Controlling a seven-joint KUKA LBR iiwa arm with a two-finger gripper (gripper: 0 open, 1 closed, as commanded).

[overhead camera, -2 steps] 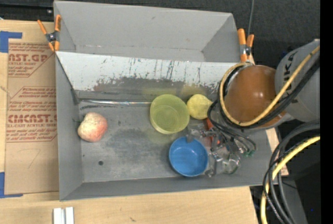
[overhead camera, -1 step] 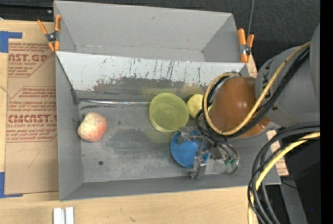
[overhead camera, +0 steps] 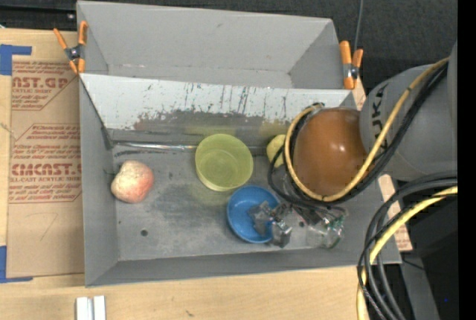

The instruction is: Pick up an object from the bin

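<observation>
My gripper (overhead camera: 273, 225) is down near the front of the bin, right of centre, at the right rim of a blue round dish (overhead camera: 245, 213). Its tip overlaps that rim, and whether it touches the dish I cannot tell. Just behind the blue dish a yellow-green cup (overhead camera: 222, 161) stands mouth up. A small yellow-green thing (overhead camera: 276, 148) peeks out to the right of the cup, mostly hidden by the arm's brown cover.
A pink-and-cream peach-like ball (overhead camera: 132, 181) lies alone by the left wall. Something clear and glassy (overhead camera: 327, 234) sits by the front right corner, beside the gripper. The arm with its cables covers the bin's right side.
</observation>
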